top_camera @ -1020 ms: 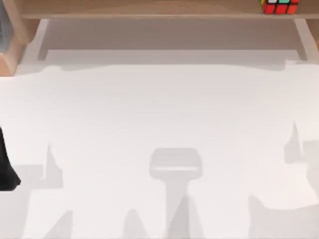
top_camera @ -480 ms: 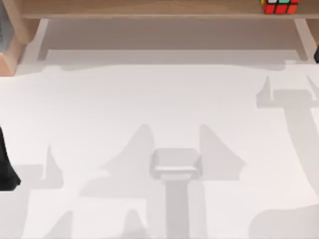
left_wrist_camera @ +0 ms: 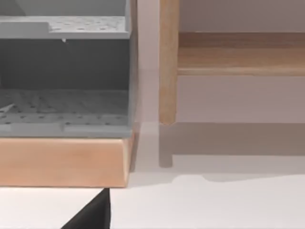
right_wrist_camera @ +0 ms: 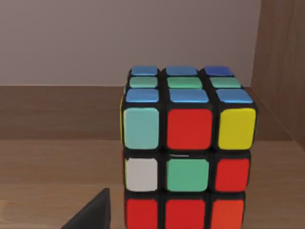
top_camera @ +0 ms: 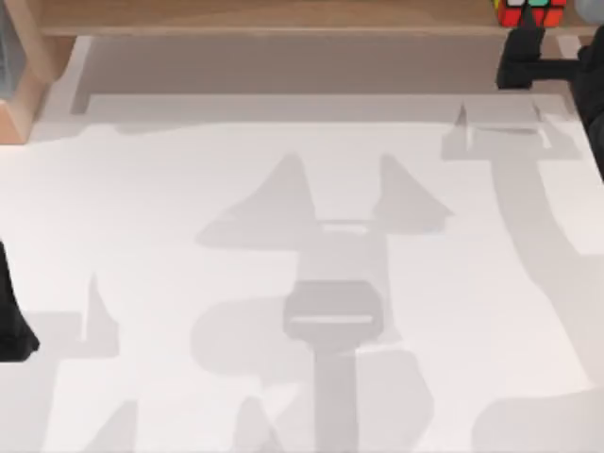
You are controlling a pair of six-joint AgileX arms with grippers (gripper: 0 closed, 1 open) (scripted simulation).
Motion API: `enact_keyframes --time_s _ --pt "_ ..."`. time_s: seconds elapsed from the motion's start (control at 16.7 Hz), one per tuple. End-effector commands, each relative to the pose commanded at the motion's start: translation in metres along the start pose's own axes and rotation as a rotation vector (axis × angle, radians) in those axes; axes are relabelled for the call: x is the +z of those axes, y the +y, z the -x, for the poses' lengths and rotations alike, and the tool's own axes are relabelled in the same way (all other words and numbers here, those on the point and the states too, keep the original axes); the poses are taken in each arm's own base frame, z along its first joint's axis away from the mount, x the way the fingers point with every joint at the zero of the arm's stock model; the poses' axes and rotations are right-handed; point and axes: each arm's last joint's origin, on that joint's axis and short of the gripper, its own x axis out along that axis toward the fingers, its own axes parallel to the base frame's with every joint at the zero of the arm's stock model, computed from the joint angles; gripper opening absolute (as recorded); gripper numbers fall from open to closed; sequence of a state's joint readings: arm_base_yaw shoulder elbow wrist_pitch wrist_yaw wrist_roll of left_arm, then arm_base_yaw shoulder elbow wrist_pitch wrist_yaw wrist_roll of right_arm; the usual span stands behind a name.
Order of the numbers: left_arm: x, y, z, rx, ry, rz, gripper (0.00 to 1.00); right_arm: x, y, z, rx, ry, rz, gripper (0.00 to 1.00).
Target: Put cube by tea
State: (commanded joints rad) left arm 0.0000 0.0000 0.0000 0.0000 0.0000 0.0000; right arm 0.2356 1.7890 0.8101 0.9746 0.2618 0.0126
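On the wooden shelf (top_camera: 283, 17) at the top view's far right sits the cube (top_camera: 531, 11), upright, close to the shelf's side wall. Just before it hovers the right gripper (top_camera: 521, 58), apart from it; whether its jaws are open I cannot tell. Left arm (top_camera: 11, 316) is parked at the table's (top_camera: 283, 189) left edge

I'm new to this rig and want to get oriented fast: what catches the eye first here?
The bright cube on the wooden shelf at the top view's far right. The right gripper hangs just before it. The left arm sits parked at the table's left edge, facing a grey rack.
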Motion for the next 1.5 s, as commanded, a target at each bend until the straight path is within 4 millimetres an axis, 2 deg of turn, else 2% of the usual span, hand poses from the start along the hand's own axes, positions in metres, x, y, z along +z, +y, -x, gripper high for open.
enact_keyframes --time_s 0.18,0.36,0.78,1.2,1.32,1.5 --pt "0.0 0.0 0.0 0.0 0.0 0.0 1.0 -0.019 0.01 -0.016 0.0 -0.002 -0.003 1.0" --pt "0.0 0.0 0.0 0.0 0.0 0.0 1.0 -0.028 0.013 -0.022 -0.003 0.0 -0.003 1.0" --pt "0.0 0.0 0.0 0.0 0.0 0.0 1.0 -0.028 0.012 -0.025 -0.004 0.002 -0.003 1.0" --pt "0.0 0.0 0.0 0.0 0.0 0.0 1.0 -0.027 0.013 -0.075 -0.003 -0.002 -0.004 1.0" --pt "0.0 0.0 0.0 0.0 0.0 0.0 1.0 -0.028 0.013 -0.082 -0.003 -0.001 -0.003 1.0" --pt "0.0 0.0 0.0 0.0 0.0 0.0 1.0 -0.028 0.013 -0.082 -0.003 0.0 -0.003 1.0"
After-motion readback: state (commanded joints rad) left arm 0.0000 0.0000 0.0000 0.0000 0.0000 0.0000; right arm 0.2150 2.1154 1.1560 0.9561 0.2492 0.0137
